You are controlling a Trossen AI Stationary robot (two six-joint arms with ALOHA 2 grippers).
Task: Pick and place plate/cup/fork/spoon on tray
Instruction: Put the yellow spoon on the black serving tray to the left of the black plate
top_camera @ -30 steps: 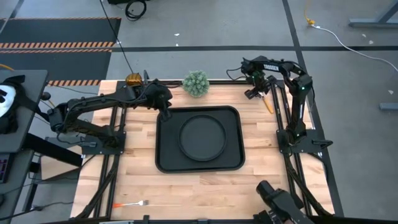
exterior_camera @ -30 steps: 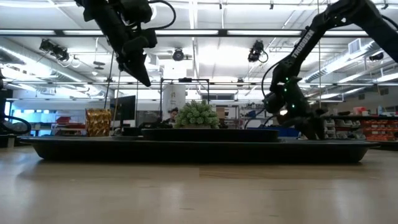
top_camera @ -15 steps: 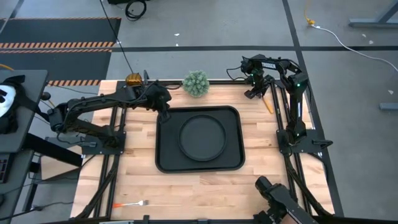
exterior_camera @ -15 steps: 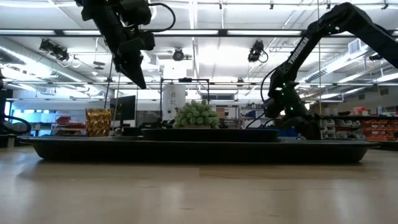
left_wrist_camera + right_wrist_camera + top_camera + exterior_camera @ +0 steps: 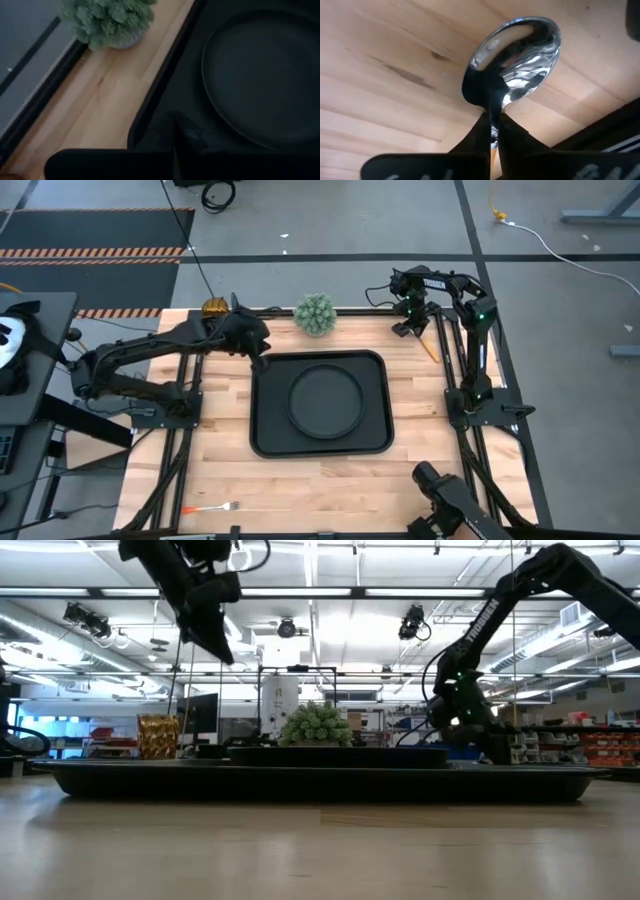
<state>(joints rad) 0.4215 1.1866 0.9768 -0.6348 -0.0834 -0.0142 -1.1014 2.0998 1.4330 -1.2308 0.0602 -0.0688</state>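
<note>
The black tray [image 5: 270, 435] lies mid-table with the round black plate [image 5: 325, 400] lying flat in it; both also show in the left wrist view, the tray [image 5: 150, 107] and the plate [image 5: 260, 75]. The amber cup [image 5: 214, 308] stands at the far left edge and also shows in the low view [image 5: 157, 736]. A spoon with an orange handle [image 5: 432, 346] lies at the far right. An orange-handled fork [image 5: 205, 508] lies near the front edge. My left gripper [image 5: 260, 358] is shut and empty, high over the tray's far left corner. My right gripper [image 5: 408, 327] is shut on the spoon. My right gripper pinches the spoon's neck [image 5: 493, 119], just behind the bowl [image 5: 515, 60], between its two fingers. The bowl sticks out past the fingertips, hollow side up, close over the wood. The orange handle [image 5: 492, 152] runs back between the fingers. I cannot tell whether the spoon is off the table.
A fuzzy green plant [image 5: 315, 313] stands at the far edge between the two grippers, just beyond the tray. Bare wood lies to the tray's left, right and near sides.
My left gripper has risen above the tray's far left corner and drawn a little toward the far left. My right arm's wrist has shifted slightly at the spoon; the spoon's orange handle stays where it was.
</note>
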